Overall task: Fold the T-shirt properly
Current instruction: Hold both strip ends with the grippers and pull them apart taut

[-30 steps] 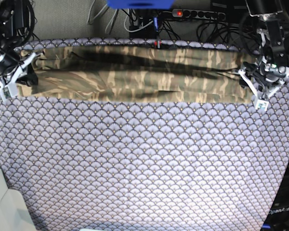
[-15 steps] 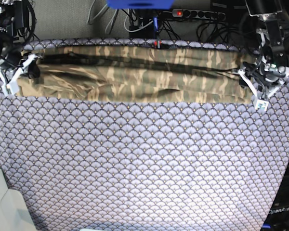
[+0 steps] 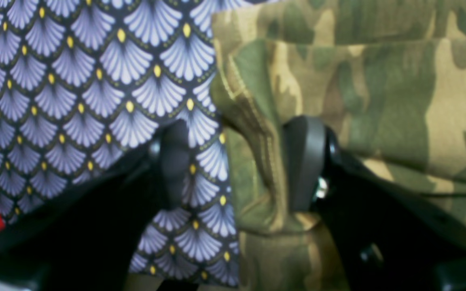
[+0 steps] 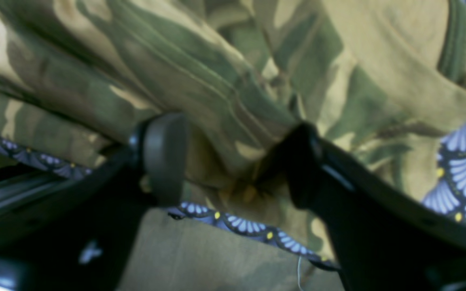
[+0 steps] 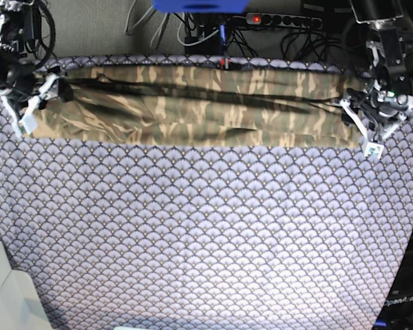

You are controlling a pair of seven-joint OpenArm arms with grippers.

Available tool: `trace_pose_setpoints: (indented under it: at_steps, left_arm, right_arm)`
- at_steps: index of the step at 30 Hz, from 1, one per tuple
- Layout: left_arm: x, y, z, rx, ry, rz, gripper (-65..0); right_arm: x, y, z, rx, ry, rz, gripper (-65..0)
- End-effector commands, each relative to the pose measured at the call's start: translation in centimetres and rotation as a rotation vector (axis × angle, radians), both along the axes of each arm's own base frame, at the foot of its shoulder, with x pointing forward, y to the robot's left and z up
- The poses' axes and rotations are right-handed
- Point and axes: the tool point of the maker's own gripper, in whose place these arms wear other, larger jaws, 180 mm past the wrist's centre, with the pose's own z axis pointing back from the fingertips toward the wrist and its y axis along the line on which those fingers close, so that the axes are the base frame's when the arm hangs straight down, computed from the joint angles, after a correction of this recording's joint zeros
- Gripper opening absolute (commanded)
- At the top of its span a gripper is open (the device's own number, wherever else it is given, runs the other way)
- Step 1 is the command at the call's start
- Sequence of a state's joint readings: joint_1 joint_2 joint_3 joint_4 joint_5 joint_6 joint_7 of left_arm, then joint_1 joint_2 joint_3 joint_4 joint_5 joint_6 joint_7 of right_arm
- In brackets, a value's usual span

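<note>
One T-shirt [image 5: 193,106] lies folded into a long band along the bench's far edge on the tablecloth [image 5: 206,234], its long axis running 9 to 3 o'clock. At its 9 o'clock end the right gripper [image 4: 233,161] spreads its fingers [image 4: 164,157] wide around bunched cloth without pinching it. At 3 o'clock the left gripper [image 3: 241,161] stands partly open, its fingers [image 3: 303,161] straddling the shirt's hem.
</note>
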State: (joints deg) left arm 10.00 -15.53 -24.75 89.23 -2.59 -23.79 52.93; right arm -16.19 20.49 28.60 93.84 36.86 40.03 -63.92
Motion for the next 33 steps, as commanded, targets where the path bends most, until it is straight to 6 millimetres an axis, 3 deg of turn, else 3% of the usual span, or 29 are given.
trace_pose_setpoints:
  at_steps: [1,10,15,21,25,33]
  left_arm:
    - [-0.3,1.1,0.5,0.040,0.013,0.008,-29.3]
    - [0.2,0.2,0.8,0.021,-0.015,0.004,-29.2]
    - [0.9,-1.0,1.8,0.010,-0.057,-0.005,-29.2]
    - [1.5,-1.5,3.2,0.019,-0.097,-0.017,-29.2]
    - [1.5,-1.5,3.2,0.024,-0.095,-0.016,-29.2]
    - [0.2,-1.5,2.2,-0.002,-0.076,0.018,-29.2]
  right_arm:
    - [1.4,-1.7,1.9,-0.032,-0.065,-0.016,-21.3]
    - [1.7,-5.4,4.2,-0.089,-0.118,-0.098,-21.0]
    - [2.0,-5.0,4.6,-0.098,-0.133,-0.081,-21.0]
    - [1.8,-3.6,3.2,-0.057,-0.113,-0.082,-21.0]
    - [1.4,-2.1,1.3,-0.050,-0.067,-0.053,-21.0]
    - [1.7,-0.6,-0.2,-0.086,-0.077,-0.028,-20.9]
